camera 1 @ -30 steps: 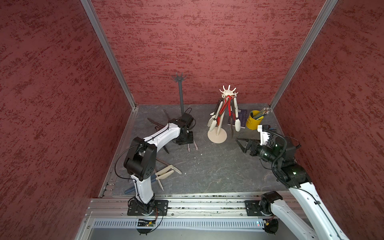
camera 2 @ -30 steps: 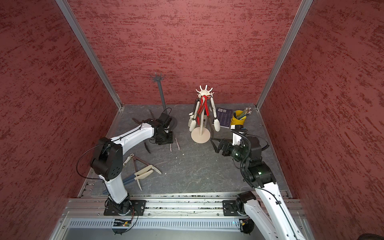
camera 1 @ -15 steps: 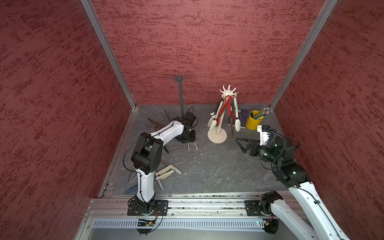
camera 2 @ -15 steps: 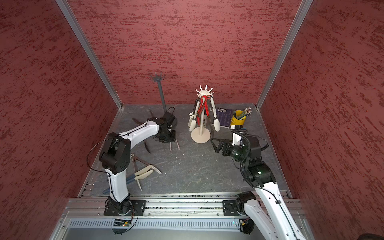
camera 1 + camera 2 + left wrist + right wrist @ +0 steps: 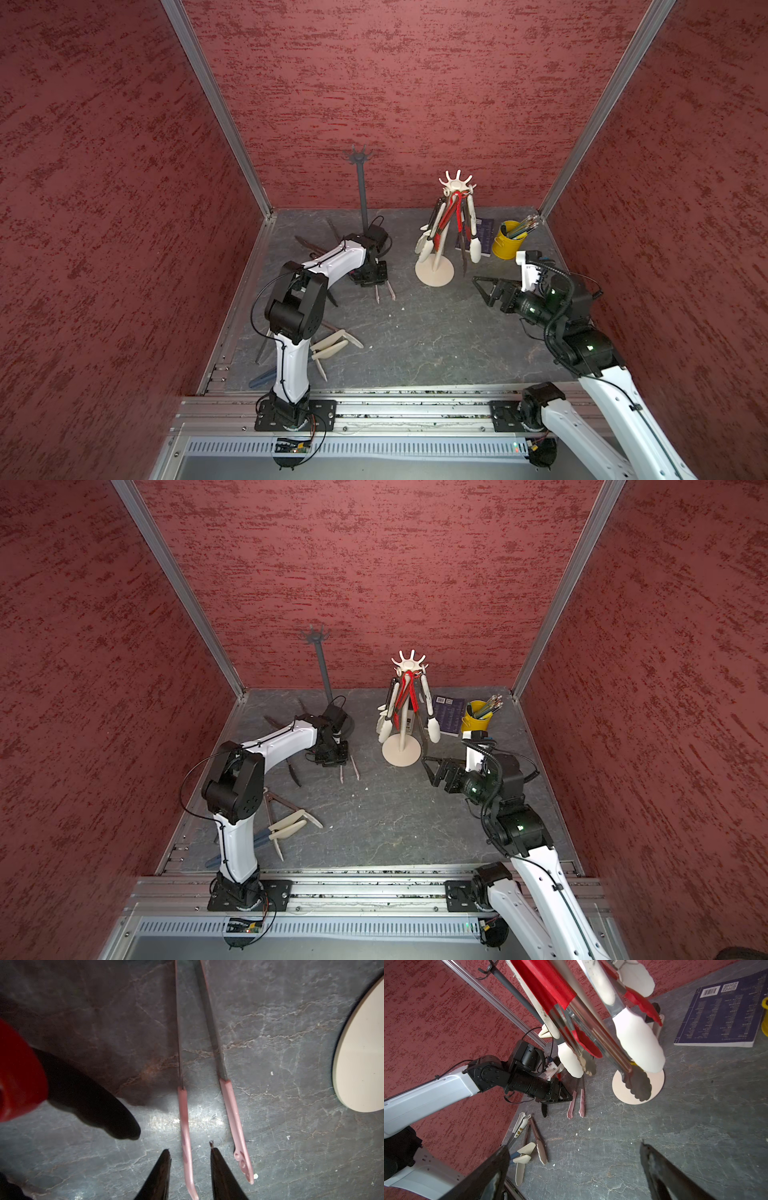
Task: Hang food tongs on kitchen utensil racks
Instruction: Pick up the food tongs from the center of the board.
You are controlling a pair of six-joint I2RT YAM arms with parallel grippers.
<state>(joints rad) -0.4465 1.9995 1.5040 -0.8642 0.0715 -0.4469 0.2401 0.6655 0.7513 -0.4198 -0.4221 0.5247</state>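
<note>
Both top views are aimed down from high in front. The left wrist view is set low near the table, the right one higher; the pink tongs are shared.

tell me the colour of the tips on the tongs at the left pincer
Pink tips, clearest in the left wrist view.

Left tool narrowed around pink tongs arm.
</note>
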